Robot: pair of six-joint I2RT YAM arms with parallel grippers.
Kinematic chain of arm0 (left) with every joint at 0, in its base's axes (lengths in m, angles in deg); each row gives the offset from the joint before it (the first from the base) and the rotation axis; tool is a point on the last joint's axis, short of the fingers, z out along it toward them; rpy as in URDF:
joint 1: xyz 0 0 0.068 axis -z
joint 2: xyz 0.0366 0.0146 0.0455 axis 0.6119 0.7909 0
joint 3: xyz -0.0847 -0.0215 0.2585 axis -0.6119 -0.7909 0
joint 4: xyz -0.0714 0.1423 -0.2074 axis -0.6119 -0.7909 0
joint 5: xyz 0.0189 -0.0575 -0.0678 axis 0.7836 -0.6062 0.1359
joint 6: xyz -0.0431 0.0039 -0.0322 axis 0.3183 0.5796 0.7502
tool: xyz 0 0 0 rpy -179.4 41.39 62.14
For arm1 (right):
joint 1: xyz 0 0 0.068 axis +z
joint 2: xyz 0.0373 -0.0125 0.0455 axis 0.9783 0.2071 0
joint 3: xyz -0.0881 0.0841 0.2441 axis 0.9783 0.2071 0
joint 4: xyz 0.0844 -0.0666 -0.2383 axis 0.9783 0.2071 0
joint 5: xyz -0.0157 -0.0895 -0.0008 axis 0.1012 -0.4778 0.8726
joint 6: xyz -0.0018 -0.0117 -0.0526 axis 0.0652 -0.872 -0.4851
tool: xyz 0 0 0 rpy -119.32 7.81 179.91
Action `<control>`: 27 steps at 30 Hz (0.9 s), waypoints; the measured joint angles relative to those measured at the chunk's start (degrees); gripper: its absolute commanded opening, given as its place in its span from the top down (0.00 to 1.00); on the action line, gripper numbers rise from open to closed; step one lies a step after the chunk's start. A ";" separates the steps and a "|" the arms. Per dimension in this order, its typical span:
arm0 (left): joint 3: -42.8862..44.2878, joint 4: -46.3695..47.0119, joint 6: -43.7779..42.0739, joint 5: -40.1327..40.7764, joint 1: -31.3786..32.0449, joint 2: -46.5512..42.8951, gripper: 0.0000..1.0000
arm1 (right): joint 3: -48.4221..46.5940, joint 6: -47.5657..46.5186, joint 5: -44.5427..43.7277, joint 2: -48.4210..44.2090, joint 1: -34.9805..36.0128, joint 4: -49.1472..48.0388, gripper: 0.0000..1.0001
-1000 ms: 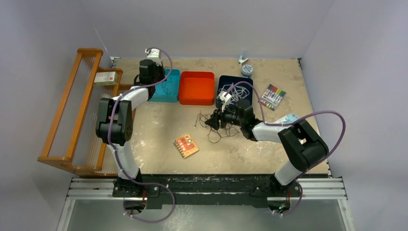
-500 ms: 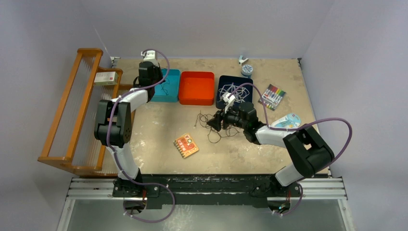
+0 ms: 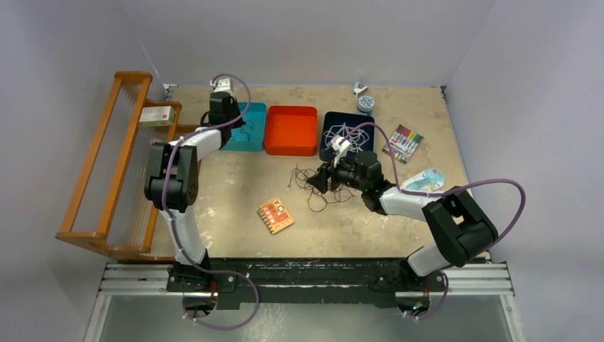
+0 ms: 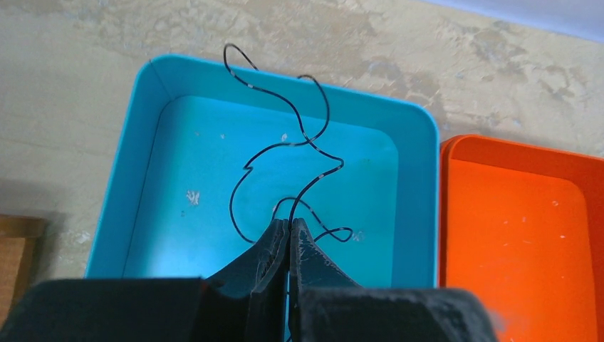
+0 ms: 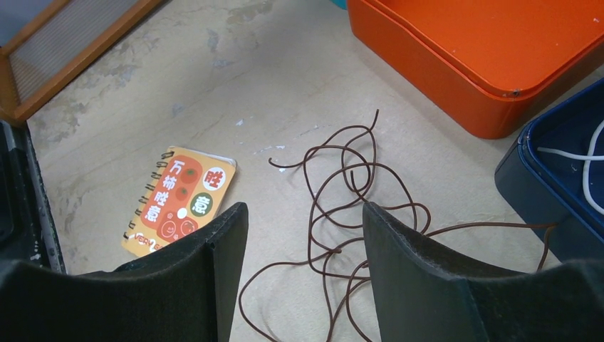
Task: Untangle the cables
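Note:
A thin black cable [image 4: 313,135] curls over the teal tray [image 4: 420,199], and my left gripper [image 4: 289,224] is shut on its lower end. From above, the left gripper [image 3: 231,122] hangs at the teal tray [image 3: 251,142] at the back left. A dark brown cable tangle [image 5: 356,192] lies loose on the table, the same dark tangle [image 3: 313,191] as mid-table in the top view. My right gripper [image 5: 305,208] hovers open just above it, nothing between its fingers [image 5: 214,249]. White cables [image 3: 347,135] lie in the navy tray [image 3: 329,121].
An orange tray [image 3: 290,130] sits between the teal and navy trays. A small orange notebook [image 3: 276,216] lies left of the tangle. A marker pack [image 3: 404,142], a tape roll [image 3: 365,103] and a blue-white packet [image 3: 425,178] are at the right. A wooden rack [image 3: 107,164] lines the left edge.
My right gripper has opened wider and barely moved over the brown tangle, its elbow swinging outward. The left gripper stays shut on the black cable, and has moved lower.

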 measured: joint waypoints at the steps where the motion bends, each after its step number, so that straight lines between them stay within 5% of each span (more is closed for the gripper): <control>1: 0.26 -0.22 0.04 0.09 0.00 0.50 1.00 | 0.00 0.00 0.00 -0.11 0.00 0.02 0.37; 7: 0.85 -3.23 0.50 0.33 -0.04 1.75 0.98 | 0.00 0.00 -0.20 -0.20 0.00 0.22 0.37; 27: 1.97 -4.63 2.19 1.31 -0.07 -2.16 0.51 | 0.02 0.00 -1.73 -2.51 0.00 0.24 0.36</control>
